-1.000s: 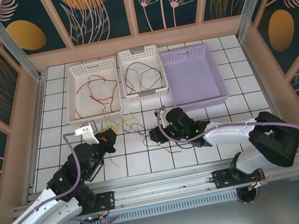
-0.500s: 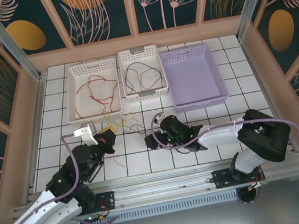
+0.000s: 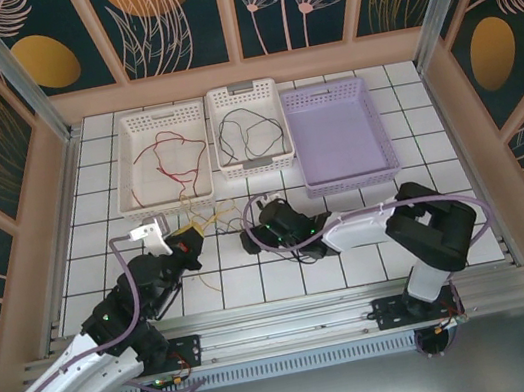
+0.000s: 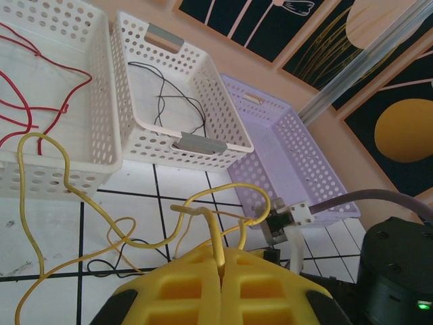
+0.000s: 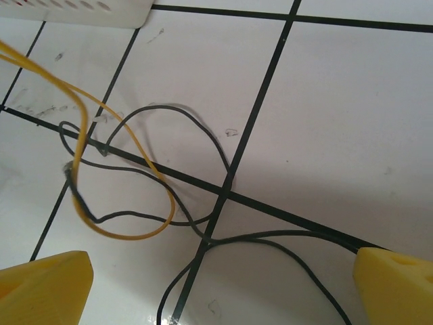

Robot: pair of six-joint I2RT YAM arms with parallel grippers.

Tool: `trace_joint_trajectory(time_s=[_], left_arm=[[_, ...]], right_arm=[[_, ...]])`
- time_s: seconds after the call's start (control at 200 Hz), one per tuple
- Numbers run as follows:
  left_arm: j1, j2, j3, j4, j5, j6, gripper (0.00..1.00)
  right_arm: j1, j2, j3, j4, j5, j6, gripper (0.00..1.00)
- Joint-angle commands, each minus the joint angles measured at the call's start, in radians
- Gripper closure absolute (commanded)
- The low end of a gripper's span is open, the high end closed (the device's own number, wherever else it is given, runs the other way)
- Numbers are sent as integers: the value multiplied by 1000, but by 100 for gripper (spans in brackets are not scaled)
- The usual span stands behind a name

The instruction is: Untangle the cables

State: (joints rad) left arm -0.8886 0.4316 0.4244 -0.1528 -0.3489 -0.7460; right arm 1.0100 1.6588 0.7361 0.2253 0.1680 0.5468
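On the tiled table (image 3: 430,227), just below three baskets (image 3: 255,165), we see two arms meeting over a loose knot of cables. The left gripper (image 4: 220,263), at bottom centre of its wrist view, is pinched together on the yellow cable (image 4: 214,233), which loops away to the left of that frame. The right gripper (image 5: 220,288) is spread wide, with one fingertip in each lower corner of its wrist view. Between and just above those tips, left of centre, the yellow cable crosses the black cable (image 5: 135,214); the black one lies flat on the tiles and trails off toward the lower right. We judge the right arm the nearer to that crossing, which sits straight ahead of its parted fingers; the next move hinges on taking the black strand alone while the left arm holds the yellow.
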Motion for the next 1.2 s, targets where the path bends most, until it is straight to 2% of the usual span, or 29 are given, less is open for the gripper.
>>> trace_joint_trajectory(time_s=[0.0, 0.27, 0.43, 0.646, 0.746, 0.881, 0.986, 1.111, 1.196], left_arm=[[4, -24, -6, 11, -17, -9, 100], [5, -47, -9, -7, -25, -10, 100], [5, -38, -10, -1, -22, -8, 100], [4, -48, -8, -8, -13, -13, 100], [4, -52, -4, -18, -12, -13, 100], [4, -63, 1, -36, -18, -11, 100], [4, -65, -5, -38, -23, -10, 100], [5, -60, -6, -35, -22, -8, 100], [4, -59, 0, -38, -22, -4, 100]], right_arm=[[-12, 18, 22, -33, 13, 25, 2], [-75, -39, -103, 59, -53, 94, 6], [-93, 12, -59, 4, -45, 134, 8], [-98, 48, -35, 18, -44, 155, 11], [-115, 59, -42, 26, -58, 166, 22], [-136, 32, -91, 75, -98, 175, 48], [-140, 16, -95, 58, -107, 164, 57], [-140, -32, -93, 3, -87, 151, 55], [-139, -78, -80, -82, -40, 135, 44]])
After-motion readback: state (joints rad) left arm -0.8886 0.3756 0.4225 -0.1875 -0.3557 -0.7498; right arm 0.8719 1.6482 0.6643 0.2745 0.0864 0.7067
